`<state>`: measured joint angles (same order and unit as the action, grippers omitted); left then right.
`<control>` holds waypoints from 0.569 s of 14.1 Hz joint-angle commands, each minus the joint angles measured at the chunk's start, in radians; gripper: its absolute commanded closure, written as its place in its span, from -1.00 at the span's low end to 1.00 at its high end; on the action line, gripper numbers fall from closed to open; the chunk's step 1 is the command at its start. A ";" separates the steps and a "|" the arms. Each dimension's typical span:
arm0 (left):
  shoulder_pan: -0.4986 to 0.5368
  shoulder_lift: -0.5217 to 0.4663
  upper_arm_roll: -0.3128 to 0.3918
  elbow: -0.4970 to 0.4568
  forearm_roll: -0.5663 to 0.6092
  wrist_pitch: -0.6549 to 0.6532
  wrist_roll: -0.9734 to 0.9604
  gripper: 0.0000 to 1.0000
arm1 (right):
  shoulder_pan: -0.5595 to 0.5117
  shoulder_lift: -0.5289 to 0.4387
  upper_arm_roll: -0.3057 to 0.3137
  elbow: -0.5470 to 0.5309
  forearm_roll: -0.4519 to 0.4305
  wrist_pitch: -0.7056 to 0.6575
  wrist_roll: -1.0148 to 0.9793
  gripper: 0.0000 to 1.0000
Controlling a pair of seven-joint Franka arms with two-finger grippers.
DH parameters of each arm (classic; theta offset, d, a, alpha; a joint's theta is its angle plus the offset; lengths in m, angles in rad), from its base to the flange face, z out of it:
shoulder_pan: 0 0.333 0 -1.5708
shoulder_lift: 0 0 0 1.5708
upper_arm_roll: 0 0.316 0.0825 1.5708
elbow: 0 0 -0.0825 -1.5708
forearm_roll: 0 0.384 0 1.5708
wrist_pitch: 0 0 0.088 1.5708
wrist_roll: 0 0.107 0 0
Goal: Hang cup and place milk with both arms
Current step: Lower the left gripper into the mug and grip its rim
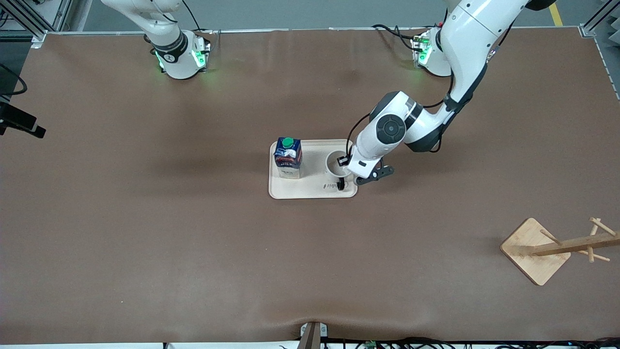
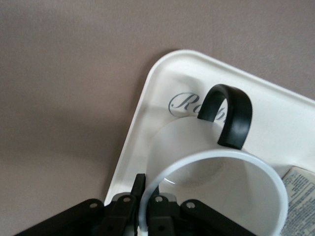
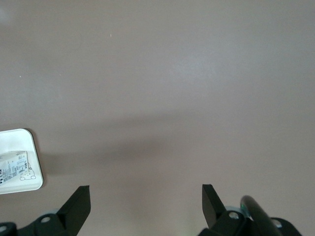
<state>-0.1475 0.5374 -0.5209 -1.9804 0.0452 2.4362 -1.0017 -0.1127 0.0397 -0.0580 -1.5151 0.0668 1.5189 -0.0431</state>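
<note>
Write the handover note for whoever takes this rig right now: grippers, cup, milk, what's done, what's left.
Left gripper: down at the cup on the tray, fingers straddling the cup's rim, one inside and one outside; they already clamp it.
Right gripper: open, holding nothing, over bare table; this arm is moving.
Cup: upright on the tray, handle toward the front camera.
Milk: upright on the tray beside the cup, toward the right arm's end.
Wooden rack: at the left arm's end, nearer the front camera, nothing on its pegs.
Done: nothing finished.
Left: hang the cup, place the milk.
</note>
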 commanded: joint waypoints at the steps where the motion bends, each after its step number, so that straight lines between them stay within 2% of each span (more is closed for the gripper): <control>1: 0.020 -0.068 0.009 0.000 0.056 -0.011 -0.029 1.00 | 0.013 0.064 0.009 0.003 -0.018 -0.008 0.003 -1.00; 5: 0.054 -0.148 0.009 0.075 0.058 -0.136 -0.025 1.00 | 0.013 0.094 0.009 0.010 -0.019 -0.017 -0.007 -1.00; 8: 0.077 -0.163 0.012 0.149 0.076 -0.252 -0.019 1.00 | 0.010 0.112 0.009 0.030 -0.007 -0.012 -0.012 -1.00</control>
<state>-0.0765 0.3921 -0.5138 -1.8631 0.0880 2.2435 -1.0039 -0.1041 0.1451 -0.0492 -1.5137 0.0606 1.5168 -0.0453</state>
